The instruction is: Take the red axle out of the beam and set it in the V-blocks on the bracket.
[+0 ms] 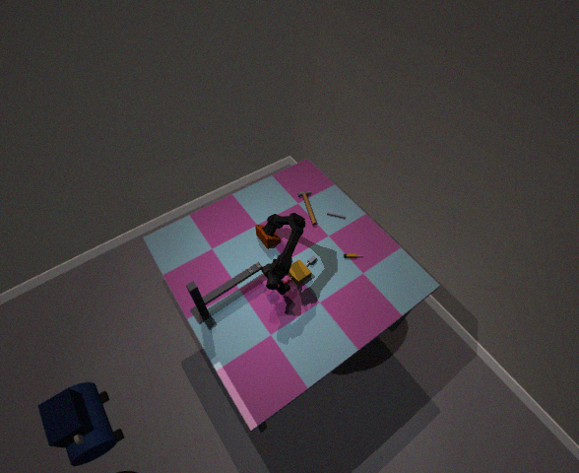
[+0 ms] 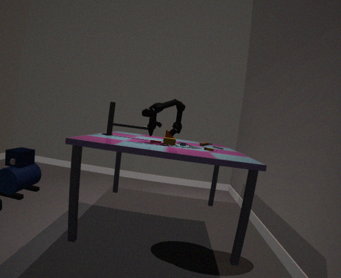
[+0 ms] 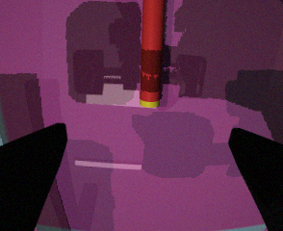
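The table (image 1: 264,371) (image 2: 164,156) carries a job that looks to be in its opening stage. The arm (image 1: 290,244) (image 2: 180,114) arches over it, its hand (image 1: 283,288) (image 2: 150,134) (image 3: 152,134) above the work with fingers wide apart and nothing between them. A grey bar (image 1: 231,285) (image 2: 130,126) runs from the upright post (image 1: 198,301) (image 2: 111,118) toward the arm.

Near the arm's foot sits an orange piece (image 1: 267,236) (image 2: 168,134), perhaps the bracket; no V-blocks can be made out. The yellow block (image 1: 299,272) (image 2: 169,141) may be the beam (the views do not settle it).

The red axle (image 1: 286,280) (image 2: 155,141) (image 3: 152,29) lies low near that block, its yellow-tipped end ahead of the fingers. Whether its far end is inside the beam cannot be told.

Setting it in the V-blocks appears to be left, as does the final withdrawal. The open fingers meet only one closing requirement, and a fresh grip will probably be needed first.
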{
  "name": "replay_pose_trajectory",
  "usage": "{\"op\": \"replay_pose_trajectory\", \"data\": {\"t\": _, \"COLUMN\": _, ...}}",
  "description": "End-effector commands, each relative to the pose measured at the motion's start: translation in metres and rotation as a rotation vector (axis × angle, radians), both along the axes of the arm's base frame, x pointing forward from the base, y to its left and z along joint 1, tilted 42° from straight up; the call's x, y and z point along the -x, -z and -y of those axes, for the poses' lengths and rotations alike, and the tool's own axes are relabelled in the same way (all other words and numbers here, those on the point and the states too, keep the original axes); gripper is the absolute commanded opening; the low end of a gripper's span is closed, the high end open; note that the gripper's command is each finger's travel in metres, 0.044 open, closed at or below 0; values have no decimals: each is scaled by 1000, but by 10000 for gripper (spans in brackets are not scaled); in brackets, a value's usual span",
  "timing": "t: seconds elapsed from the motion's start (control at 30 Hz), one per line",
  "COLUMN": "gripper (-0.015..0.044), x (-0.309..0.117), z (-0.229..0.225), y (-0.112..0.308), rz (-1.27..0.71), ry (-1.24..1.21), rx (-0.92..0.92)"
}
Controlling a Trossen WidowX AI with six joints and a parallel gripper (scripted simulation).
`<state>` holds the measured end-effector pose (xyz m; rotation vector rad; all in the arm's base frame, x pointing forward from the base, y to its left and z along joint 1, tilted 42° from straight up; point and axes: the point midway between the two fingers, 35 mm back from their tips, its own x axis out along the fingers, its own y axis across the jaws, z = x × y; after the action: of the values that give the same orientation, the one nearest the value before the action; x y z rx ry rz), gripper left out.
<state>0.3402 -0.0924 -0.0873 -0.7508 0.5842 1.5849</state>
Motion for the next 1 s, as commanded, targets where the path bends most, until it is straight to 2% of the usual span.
{"op": "replay_pose_trajectory", "data": {"t": 0.0, "gripper": 440, "x": -2, "z": 7, "y": -7, "rz": 11, "ry": -4, "rx": 7}}
{"op": "replay_pose_trajectory", "data": {"t": 0.13, "gripper": 440, "x": -2, "z": 5, "y": -15, "rz": 12, "ry": -5, "rx": 7}}
{"op": "replay_pose_trajectory", "data": {"t": 0.37, "gripper": 440, "x": 5, "z": -24, "y": -47, "rz": 20, "ry": -16, "rx": 3}}
{"op": "replay_pose_trajectory", "data": {"t": 0.97, "gripper": 440, "x": 5, "z": -38, "y": -30, "rz": 21, "ry": -16, "rx": 3}}
